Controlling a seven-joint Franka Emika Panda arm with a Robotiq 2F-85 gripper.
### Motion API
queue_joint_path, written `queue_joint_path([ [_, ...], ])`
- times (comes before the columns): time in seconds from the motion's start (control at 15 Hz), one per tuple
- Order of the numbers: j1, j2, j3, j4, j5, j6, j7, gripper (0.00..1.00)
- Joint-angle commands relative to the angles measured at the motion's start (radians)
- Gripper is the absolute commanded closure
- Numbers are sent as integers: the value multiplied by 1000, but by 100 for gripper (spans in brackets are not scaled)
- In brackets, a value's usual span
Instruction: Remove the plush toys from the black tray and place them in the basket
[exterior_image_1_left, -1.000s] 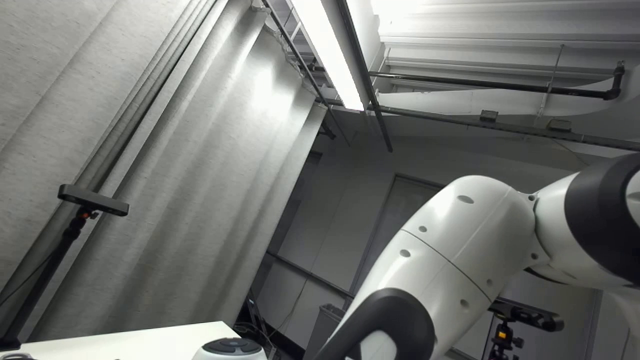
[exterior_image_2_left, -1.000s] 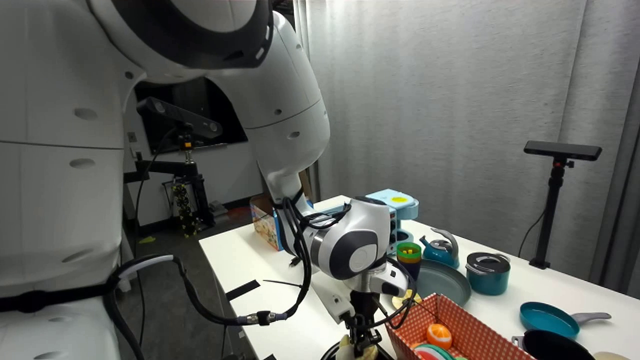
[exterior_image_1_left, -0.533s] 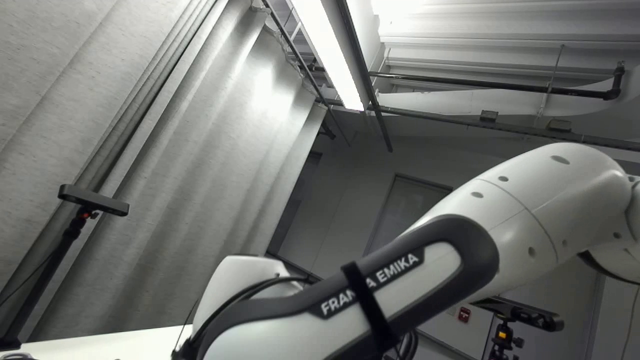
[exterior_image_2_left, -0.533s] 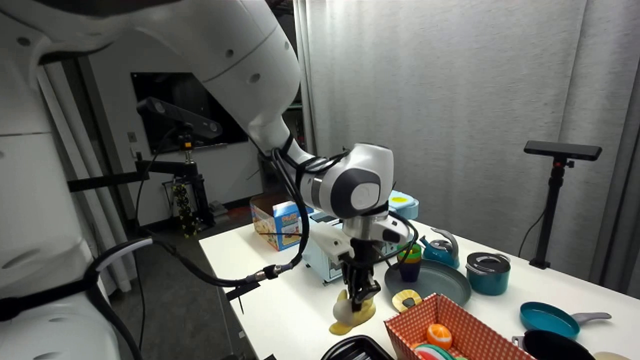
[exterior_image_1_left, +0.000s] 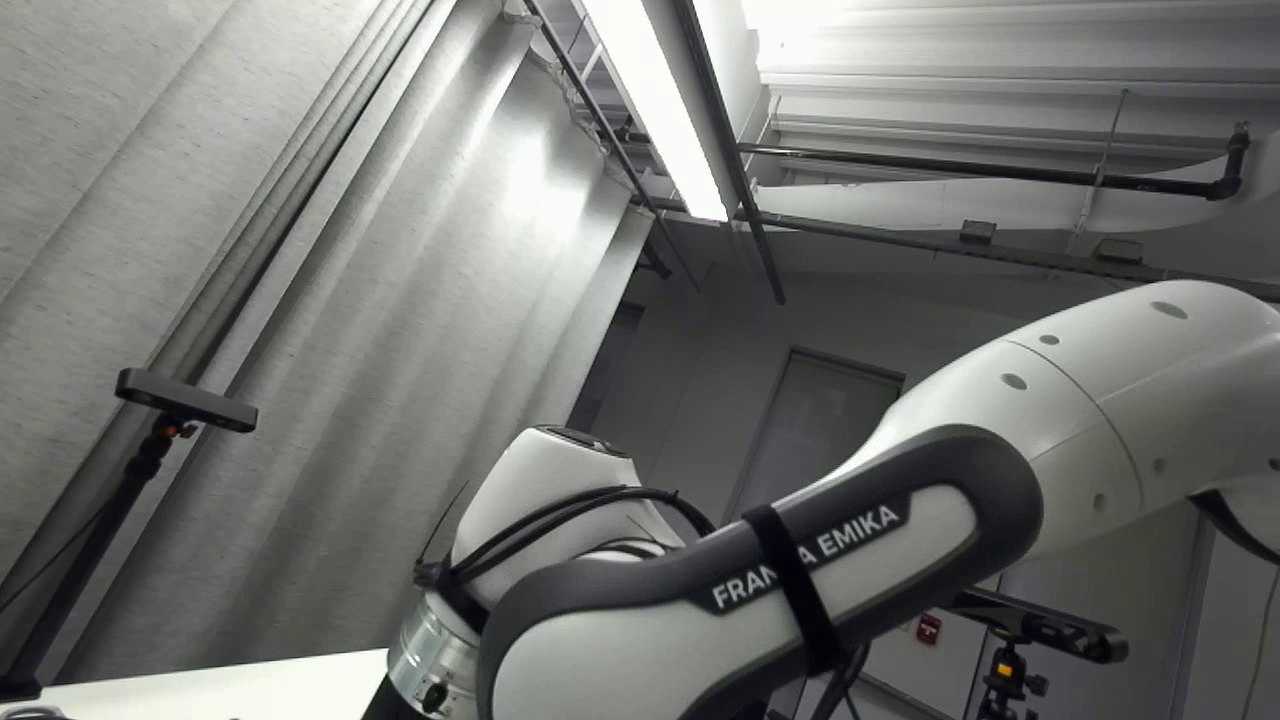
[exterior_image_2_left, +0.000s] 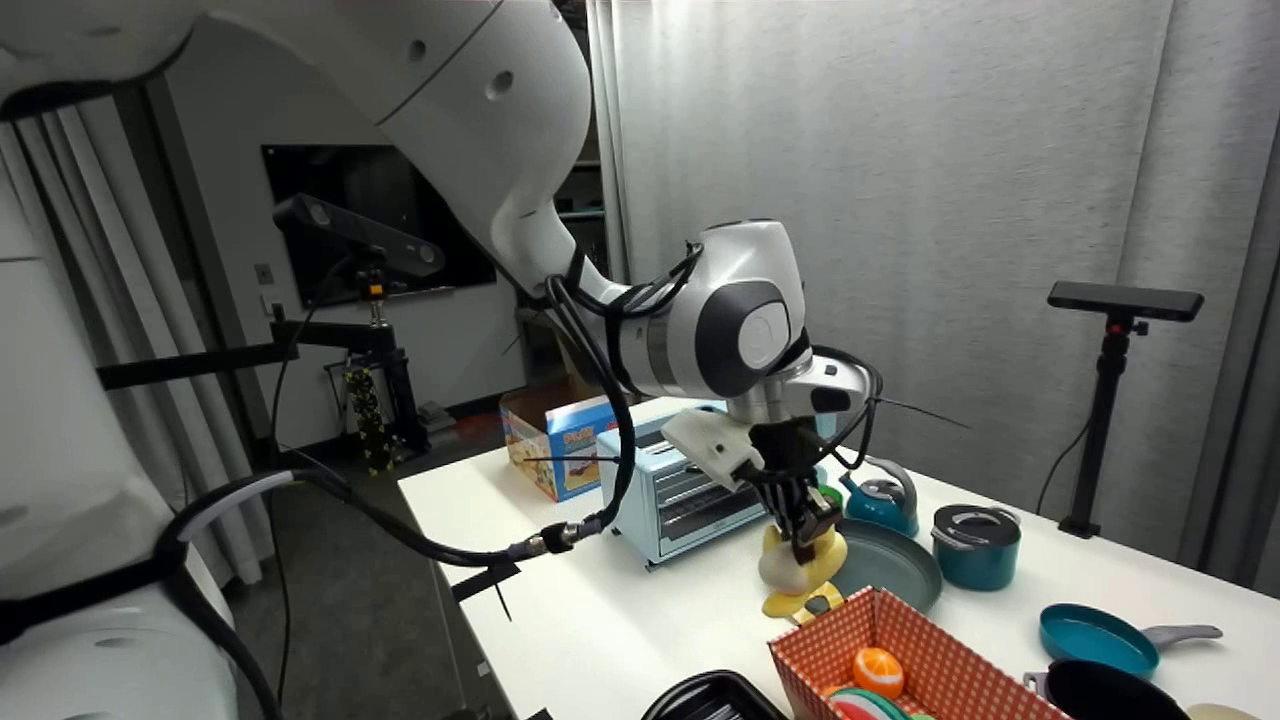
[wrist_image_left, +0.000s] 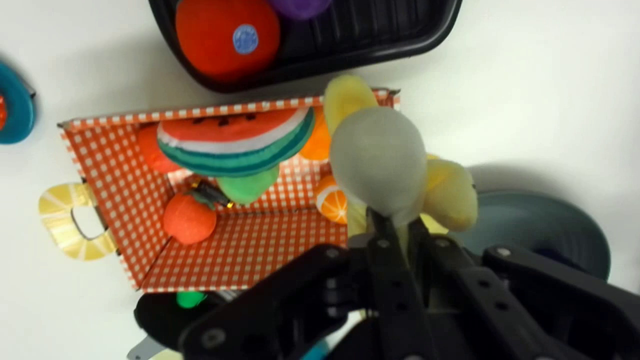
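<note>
My gripper (wrist_image_left: 396, 220) is shut on a pale white and yellow plush toy (wrist_image_left: 377, 155). It holds the toy up over the end of the red checked basket (wrist_image_left: 250, 240) in the wrist view. In an exterior view the gripper (exterior_image_2_left: 808, 545) and toy (exterior_image_2_left: 785, 570) are just beyond the basket's near corner (exterior_image_2_left: 815, 655). The black tray (wrist_image_left: 360, 62) holds a red plush (wrist_image_left: 220, 45) and a purple one (wrist_image_left: 300, 6); its rim also shows in an exterior view (exterior_image_2_left: 690, 685). The basket holds a watermelon plush (wrist_image_left: 235, 145), a tomato (wrist_image_left: 190, 218) and orange pieces (wrist_image_left: 332, 202). The fingertips are partly hidden by the toy.
A dark plate (exterior_image_2_left: 890, 570) lies beside the basket, with a kettle (exterior_image_2_left: 880, 500) and lidded pot (exterior_image_2_left: 977, 550) behind. A toaster oven (exterior_image_2_left: 690, 495) stands farther back. A yellow ring (wrist_image_left: 75, 222) lies at the basket's other end. A camera stand (exterior_image_2_left: 1100, 430) rises by the table.
The gripper has lifted the white and yellow toy out of the black tray. It has carried it up and away from the tray, towards the dark plate's side of the basket.
</note>
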Motion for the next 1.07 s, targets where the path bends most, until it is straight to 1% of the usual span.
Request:
queue_joint_path([
  [0.0, -42, 42, -7, 4, -267, 123, 196, 98],
  [0.2, -46, 97, -34, 21, -500, 146, 394, 98],
  [0.33, -42, 130, -41, 26, -598, 130, 488, 98],
  [0.47, -34, 158, -45, 27, -650, 116, 545, 66],
  [0.67, -31, 182, -42, 27, -673, 113, 572, 45],
  [0.73, -31, 185, -41, 27, -676, 113, 575, 35],
  [0.8, -31, 184, -41, 26, -675, 113, 572, 29],
  [1.0, -34, 165, -39, 20, -662, 115, 561, 5],
])
